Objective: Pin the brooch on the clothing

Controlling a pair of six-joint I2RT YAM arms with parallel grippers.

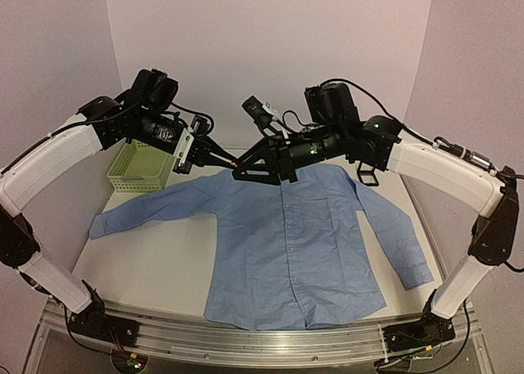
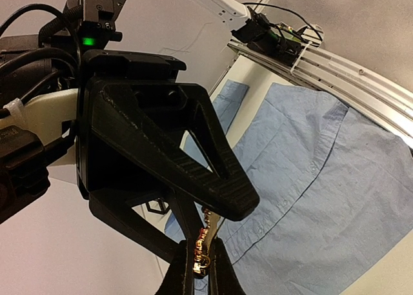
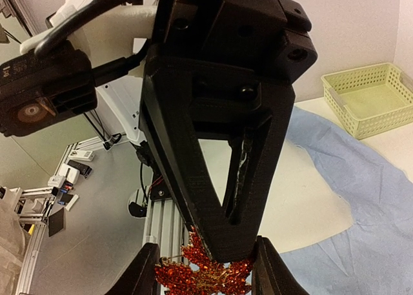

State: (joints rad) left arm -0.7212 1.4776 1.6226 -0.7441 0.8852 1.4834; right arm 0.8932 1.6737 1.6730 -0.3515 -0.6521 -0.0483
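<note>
The brooch [image 3: 203, 277], a red-orange leaf with gold wire, hangs in mid-air above the collar of the light blue shirt [image 1: 286, 243]. My right gripper [image 3: 205, 275] is shut across the leaf's width, with a finger on each side. My left gripper [image 2: 201, 269] is shut on the same brooch [image 2: 201, 248], seen here edge-on between its fingertips. From above, the left gripper [image 1: 230, 161] and the right gripper [image 1: 245, 171] meet tip to tip, and the brooch [image 1: 238, 169] is a small reddish speck between them. The shirt [image 2: 322, 179] lies flat, buttoned, with its sleeves spread.
A pale green basket [image 1: 139, 168] stands at the back left beside the shirt's sleeve. It also shows in the right wrist view as the basket [image 3: 368, 98]. A small black square frame [image 1: 366, 176] sits at the back right, near the shirt's shoulder. The arms' rail runs along the near edge.
</note>
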